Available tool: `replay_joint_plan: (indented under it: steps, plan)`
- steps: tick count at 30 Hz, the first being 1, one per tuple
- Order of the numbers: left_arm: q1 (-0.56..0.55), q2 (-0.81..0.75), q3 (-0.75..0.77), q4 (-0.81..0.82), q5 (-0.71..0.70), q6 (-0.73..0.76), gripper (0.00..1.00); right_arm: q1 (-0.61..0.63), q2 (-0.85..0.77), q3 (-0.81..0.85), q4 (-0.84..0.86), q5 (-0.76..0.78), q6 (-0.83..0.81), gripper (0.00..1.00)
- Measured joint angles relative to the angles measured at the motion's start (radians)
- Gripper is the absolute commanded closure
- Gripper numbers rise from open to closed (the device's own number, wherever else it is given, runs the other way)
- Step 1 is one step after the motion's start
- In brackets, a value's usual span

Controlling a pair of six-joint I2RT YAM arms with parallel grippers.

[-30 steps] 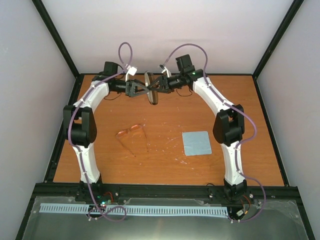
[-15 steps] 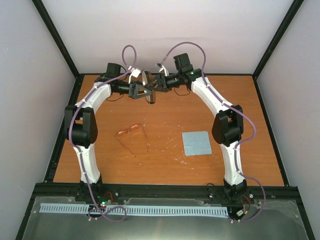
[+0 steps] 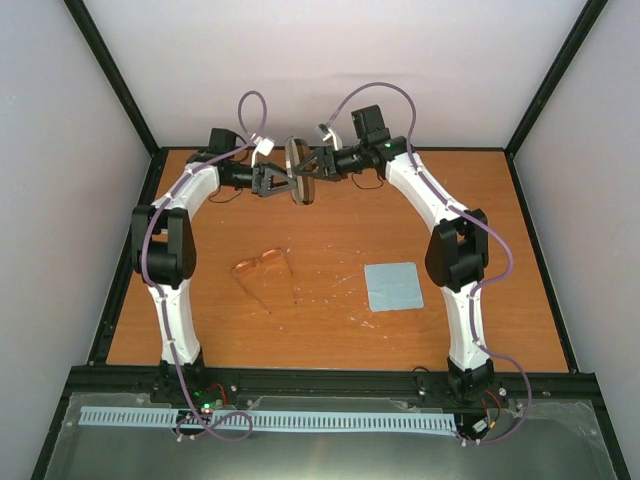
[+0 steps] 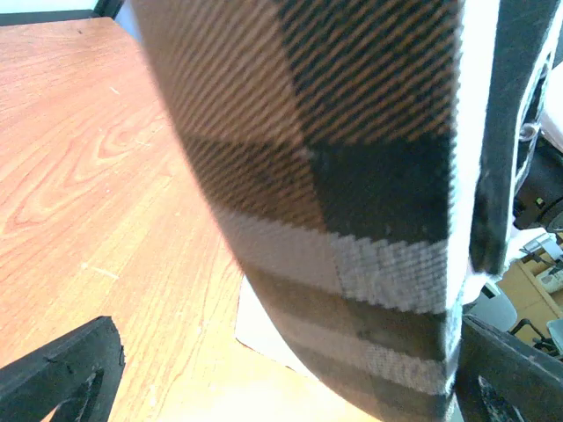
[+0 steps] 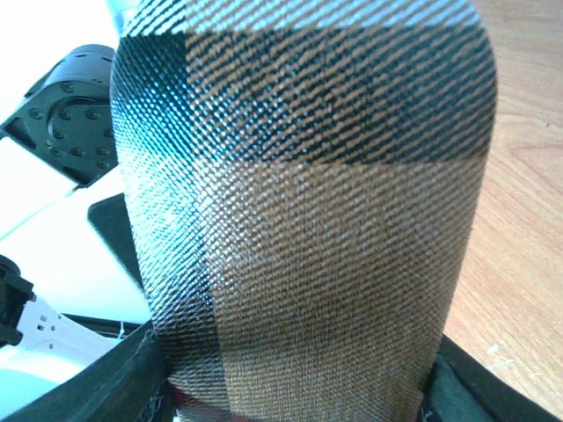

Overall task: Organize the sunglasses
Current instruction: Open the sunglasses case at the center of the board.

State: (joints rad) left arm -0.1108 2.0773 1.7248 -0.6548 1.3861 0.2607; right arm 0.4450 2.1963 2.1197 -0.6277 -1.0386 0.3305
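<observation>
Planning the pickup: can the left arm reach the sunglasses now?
Probably yes: the sunglasses lie uncovered nearby and the left gripper is open, though it must back off the case the right gripper holds.

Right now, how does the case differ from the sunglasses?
The case is held upright in the right gripper; the sunglasses lie flat on the table, untouched. The case is opaque plaid fabric; the sunglasses have translucent orange-pink lenses. The case looks bulkier.
</observation>
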Motion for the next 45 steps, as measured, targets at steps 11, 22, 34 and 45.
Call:
replay_joint_plan:
  steps: [11,22,34,45]
  plan:
    - [0.019,0.049,0.033,0.0,0.033,-0.002,0.01,-0.013,0.0,0.0,0.019,-0.008,-0.004,0.89]
    - [0.013,0.117,0.064,-0.068,-0.037,0.056,0.0,-0.026,-0.01,-0.083,-0.01,0.037,-0.061,0.9]
    - [0.012,0.12,0.064,-0.103,-0.113,0.099,0.0,-0.026,-0.039,-0.147,-0.026,0.079,-0.064,0.91]
    - [0.012,0.127,0.064,-0.11,-0.169,0.129,0.0,-0.026,-0.066,-0.219,0.01,0.098,-0.028,0.93]
